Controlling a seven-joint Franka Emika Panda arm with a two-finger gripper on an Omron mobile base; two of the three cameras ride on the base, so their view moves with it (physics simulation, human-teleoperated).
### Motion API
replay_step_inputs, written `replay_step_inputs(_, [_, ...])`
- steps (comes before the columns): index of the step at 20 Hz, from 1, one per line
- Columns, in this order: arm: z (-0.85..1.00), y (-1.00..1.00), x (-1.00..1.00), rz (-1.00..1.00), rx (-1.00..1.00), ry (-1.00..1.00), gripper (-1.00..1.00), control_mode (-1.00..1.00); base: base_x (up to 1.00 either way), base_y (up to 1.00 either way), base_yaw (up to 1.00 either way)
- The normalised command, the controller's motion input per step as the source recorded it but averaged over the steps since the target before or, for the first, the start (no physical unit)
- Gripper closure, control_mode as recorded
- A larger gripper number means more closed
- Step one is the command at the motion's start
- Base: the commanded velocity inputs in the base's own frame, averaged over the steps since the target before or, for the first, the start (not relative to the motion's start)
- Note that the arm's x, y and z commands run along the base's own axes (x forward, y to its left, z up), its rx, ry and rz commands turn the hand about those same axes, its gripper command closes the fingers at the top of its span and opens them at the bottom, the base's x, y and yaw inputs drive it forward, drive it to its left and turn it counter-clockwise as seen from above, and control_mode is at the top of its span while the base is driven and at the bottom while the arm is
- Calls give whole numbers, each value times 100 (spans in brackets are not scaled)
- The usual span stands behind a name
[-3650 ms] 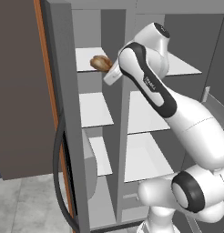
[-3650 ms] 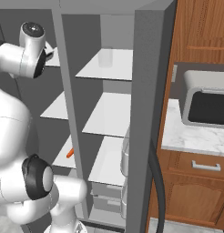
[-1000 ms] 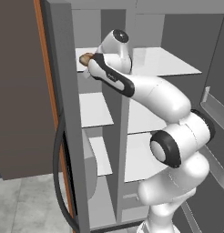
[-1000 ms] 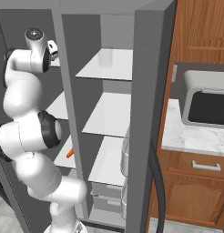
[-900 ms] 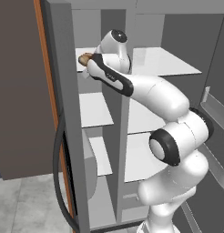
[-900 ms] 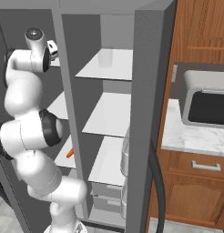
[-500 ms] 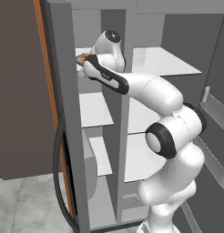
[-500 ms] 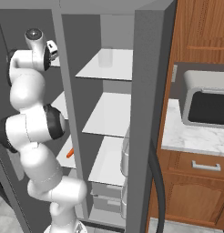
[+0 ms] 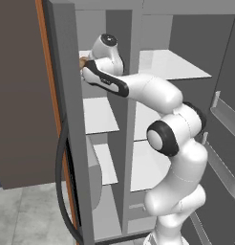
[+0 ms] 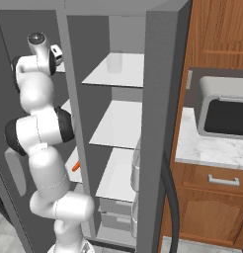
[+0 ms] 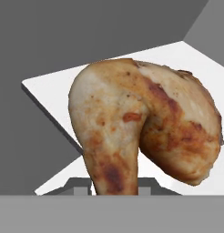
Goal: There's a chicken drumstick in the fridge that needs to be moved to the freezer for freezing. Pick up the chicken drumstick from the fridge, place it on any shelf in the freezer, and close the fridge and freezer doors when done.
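A tall grey side-by-side unit stands open, its narrow freezer [image 9: 98, 119] section on the left and the wider fridge [image 10: 118, 123] section on the right, split by a grey upright divider. The white arm rises from the floor in front and reaches up and left into the top of the freezer. Its pincer [image 9: 85, 63] is closed on the chicken drumstick [image 11: 141, 132], a golden-brown lump with darker roasted patches. In the hand view the narrow end of the meat runs down between the two dark tips while the rounded end bulges to the right. The drumstick [image 9: 82, 61] hangs just above the top narrow white shelf [image 11: 54, 98]; whether it touches the shelf cannot be told.

From the left, the edge of the open freezer door [image 9: 67, 119], grey with an orange strip, stands in front of the pincer and hides most of it. A dark curved handle is fixed to that door.

In the fridge, a pale translucent jar [image 10: 115, 63] stands at the back of the top broad shelf, and grey drawers [image 10: 116, 210] sit at the bottom. A small orange object [image 10: 75, 166] lies on a lower freezer shelf. To the right are brown wooden cabinets [image 10: 215, 32], a microwave [image 10: 224, 111] and a marble countertop [image 10: 207, 148].
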Motion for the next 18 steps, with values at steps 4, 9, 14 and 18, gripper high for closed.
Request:
replay_step_inputs(4, [-2,5,35,-1,0,0,100,-100,0,0,0])
replay_step_inputs(9, [0,0,36,-1,0,0,100,-100,0,0,0])
replay_step_inputs(14, [-10,2,34,0,0,0,100,-100,0,0,0])
replay_step_inputs(18, [-26,2,27,0,-1,0,100,-100,0,0,0])
